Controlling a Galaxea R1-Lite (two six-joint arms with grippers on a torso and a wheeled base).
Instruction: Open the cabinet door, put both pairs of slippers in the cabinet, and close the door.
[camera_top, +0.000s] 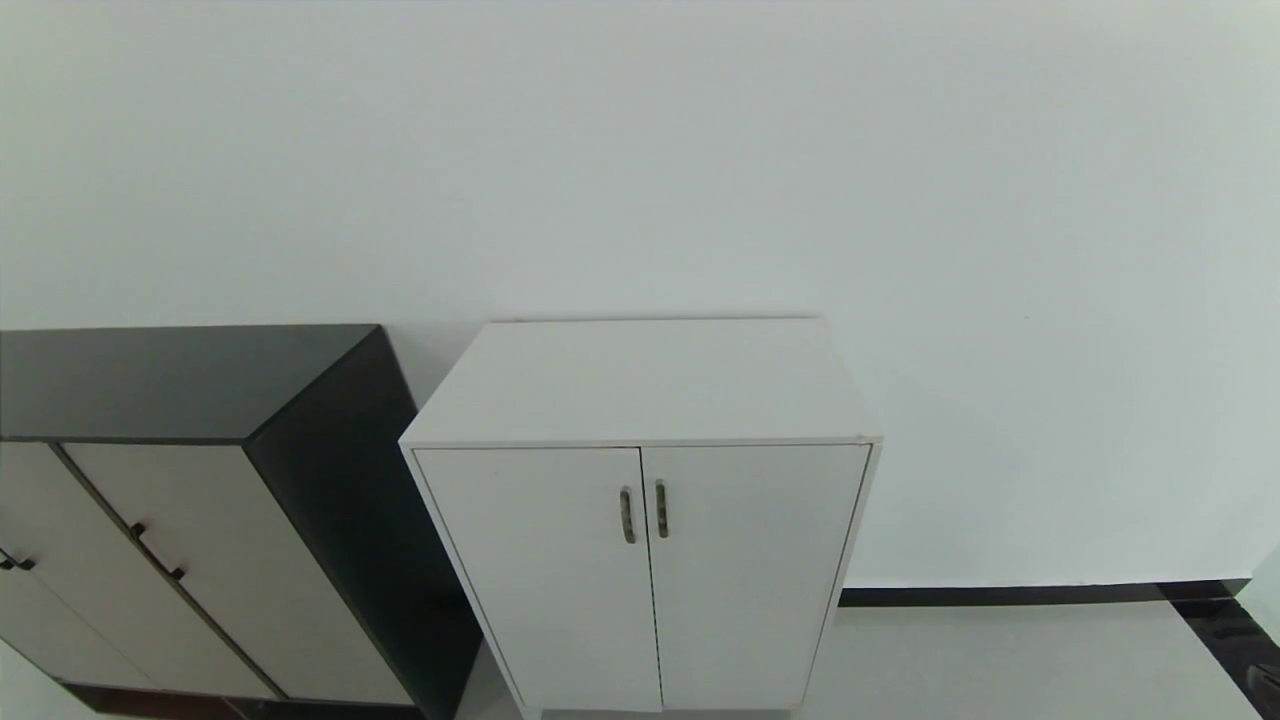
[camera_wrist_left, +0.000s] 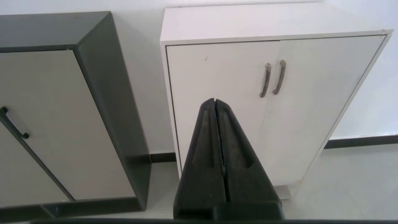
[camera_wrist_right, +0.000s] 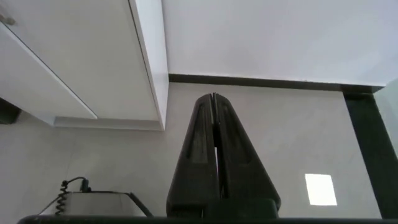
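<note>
Left gripper (camera_wrist_left: 214, 104): fingers pressed together with nothing between them, seen in front of the white cabinet (camera_wrist_left: 217, 68), level with its left door and apart from it.
Right gripper (camera_wrist_right: 214, 99): fingers together as well, empty, held over the floor (camera_wrist_right: 292, 137) near the white cabinet's lower right corner.
Floor strip: a pale surface with a black band (camera_top: 1215, 620) running along its right side.
Cabinet doors: the left door (camera_top: 540, 570) and right door (camera_top: 750, 560) are both shut, meeting at a centre seam. The white cabinet stands on the floor, its back to the wall.
Handles: two upright metal bars (camera_top: 627, 515) (camera_top: 661, 508), one on each side of the seam, high on the doors.
Dark cabinet (camera_top: 340, 500): just to the left of the white one, with a black top and side and pale shut doors.
Skirting (camera_top: 1000, 596): a black line at the foot of the wall.
Wall (camera_top: 640, 150): plain white.
</note>
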